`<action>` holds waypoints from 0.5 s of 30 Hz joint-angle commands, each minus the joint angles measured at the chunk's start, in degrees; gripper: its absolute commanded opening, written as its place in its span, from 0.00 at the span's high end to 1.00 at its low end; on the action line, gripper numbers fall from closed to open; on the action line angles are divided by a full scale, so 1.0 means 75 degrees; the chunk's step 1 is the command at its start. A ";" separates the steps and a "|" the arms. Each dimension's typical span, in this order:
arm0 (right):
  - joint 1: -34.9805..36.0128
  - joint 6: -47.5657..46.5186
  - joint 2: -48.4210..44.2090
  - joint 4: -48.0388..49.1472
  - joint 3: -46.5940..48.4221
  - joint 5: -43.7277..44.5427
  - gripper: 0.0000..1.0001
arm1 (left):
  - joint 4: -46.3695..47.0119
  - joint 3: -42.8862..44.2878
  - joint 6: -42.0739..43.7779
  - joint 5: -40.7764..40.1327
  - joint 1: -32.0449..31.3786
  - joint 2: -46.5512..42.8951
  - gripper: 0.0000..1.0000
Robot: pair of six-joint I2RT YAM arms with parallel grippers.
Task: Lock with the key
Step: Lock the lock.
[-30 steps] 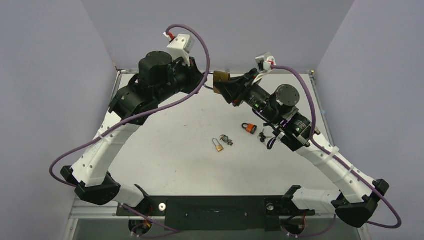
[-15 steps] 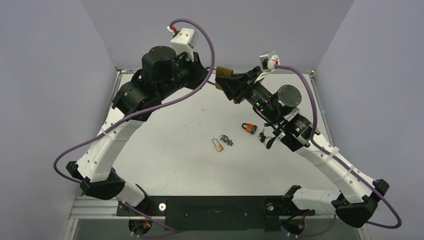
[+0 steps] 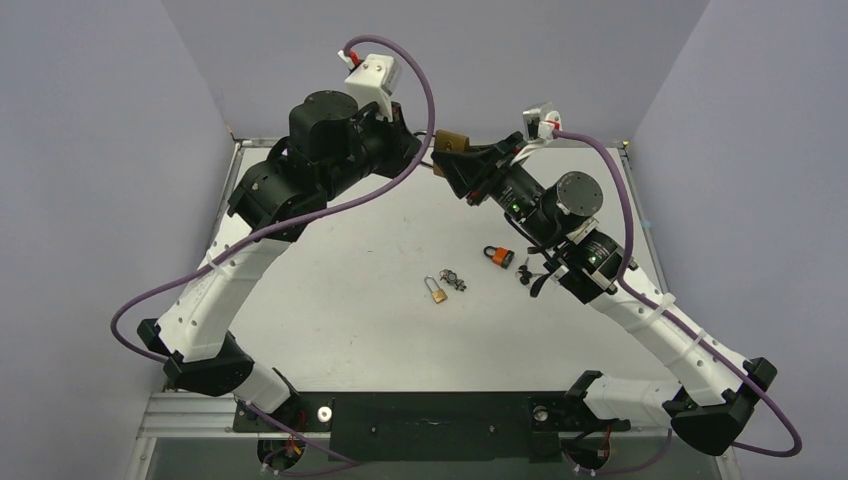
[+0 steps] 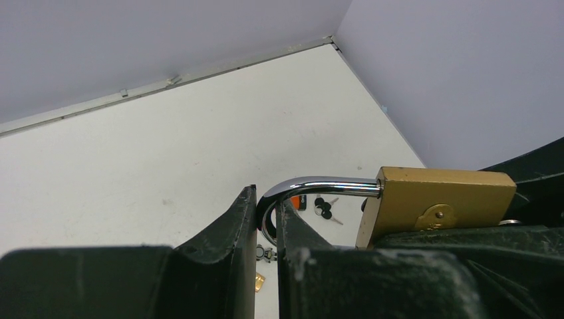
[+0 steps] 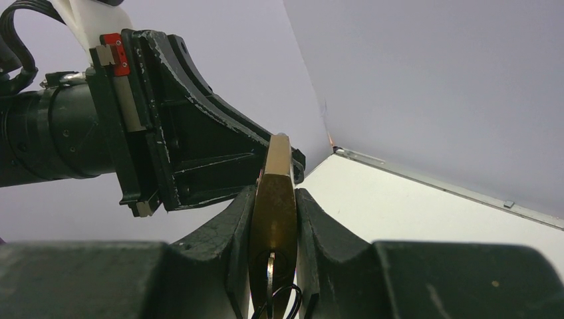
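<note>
- while both arms meet raised over the table (image 3: 340,270) toward its 12 o'clock edge, the big brass padlock (image 3: 452,141) hangs between them, clear of the surface.
- right gripper (image 3: 452,160): jaws clenched on the padlock body, one finger on each flat face (right wrist view). a key (image 5: 271,271) with a thin black ring sits at the body's near end; cannot tell if it is fully seated.
- left gripper (image 3: 424,152): jaws clamped on the bend of the chrome shackle (image 4: 312,187), at 9 o'clock of the body in the left wrist view.
- upper shackle leg enters the body; the other leg is hidden by a finger.
- near table centre: small brass padlock (image 3: 437,291), key bunch (image 3: 453,277) just beside it at 1 o'clock.
- toward 3 o'clock: orange padlock (image 3: 498,256) and black-headed keys (image 3: 527,272), close by the right forearm.
</note>
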 commanded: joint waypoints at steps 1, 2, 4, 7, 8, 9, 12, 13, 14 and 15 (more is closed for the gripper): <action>0.0420 0.0332 0.1759 -0.1521 -0.0758 -0.1861 1.00 | 0.3363 0.0759 -0.1458 0.5278 -0.1886 0.0138 1.00; 0.0415 0.0335 0.1793 -0.1503 -0.0778 -0.1871 1.00 | 0.3477 0.0772 -0.1510 0.5350 -0.1882 0.0143 1.00; 0.0401 0.0358 0.1858 -0.1408 -0.0838 -0.1895 1.00 | 0.3715 0.0774 -0.1600 0.5482 -0.1881 0.0130 1.00; 0.0398 0.0417 0.1931 -0.1319 -0.0901 -0.1940 1.00 | 0.4210 0.0650 -0.1733 0.5640 -0.1880 0.0006 1.00; 0.0393 0.0430 0.1965 -0.1271 -0.0920 -0.1946 1.00 | 0.4316 0.0606 -0.1805 0.5728 -0.1886 -0.0034 1.00; 0.0389 0.0449 0.1978 -0.1249 -0.0952 -0.1968 1.00 | 0.4489 0.0514 -0.1833 0.5803 -0.1883 -0.0120 1.00; 0.0388 0.0486 0.2049 -0.1141 -0.1016 -0.2025 1.00 | 0.4701 0.0474 -0.1971 0.5919 -0.1881 -0.0189 1.00; 0.0373 0.0504 0.2085 -0.1114 -0.1043 -0.2065 1.00 | 0.4767 0.0514 -0.2025 0.5985 -0.1881 -0.0185 1.00; 0.0380 0.0526 0.2109 -0.1065 -0.1055 -0.2073 1.00 | 0.4776 0.0544 -0.2048 0.6012 -0.1895 -0.0165 1.00; 0.0380 0.0532 0.2150 -0.1047 -0.1079 -0.2088 1.00 | 0.4780 0.0639 -0.2089 0.6052 -0.1905 -0.0100 1.00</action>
